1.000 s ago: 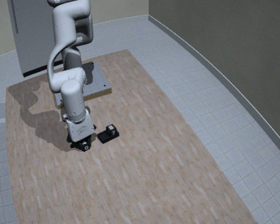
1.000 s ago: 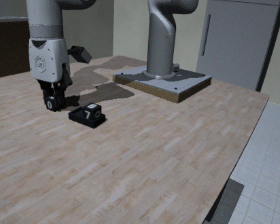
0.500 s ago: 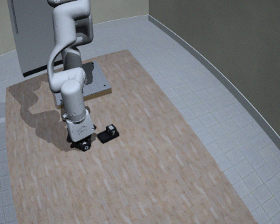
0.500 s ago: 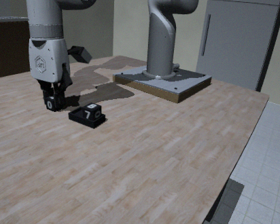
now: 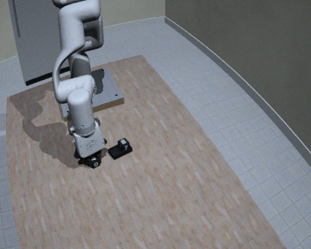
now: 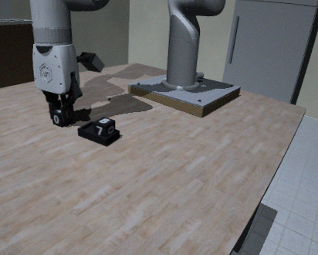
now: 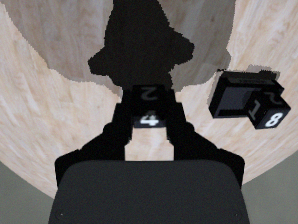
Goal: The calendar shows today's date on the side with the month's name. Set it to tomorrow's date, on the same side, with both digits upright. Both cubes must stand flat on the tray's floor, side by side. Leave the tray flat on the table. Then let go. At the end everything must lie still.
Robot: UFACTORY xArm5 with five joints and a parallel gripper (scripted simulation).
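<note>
A black calendar tray [image 6: 96, 135] lies flat on the wooden table, also in the top view [image 5: 120, 149] and the wrist view [image 7: 245, 98]. One black digit cube [image 6: 104, 126] stands in it, showing 8 on top and 7 on the front. My gripper [image 6: 61, 112] is shut on the second black cube [image 6: 59, 117], left of the tray and down at the table top. That cube shows a 0 in the exterior view, and a 4 and a 2 in the wrist view [image 7: 148, 111]. Whether it touches the table I cannot tell.
The arm's grey base plate [image 6: 184, 93] sits on the table behind the tray. A grey cabinet [image 6: 271, 46] stands beyond the table's far edge. The table's right edge [image 6: 275, 170] drops to a tiled floor.
</note>
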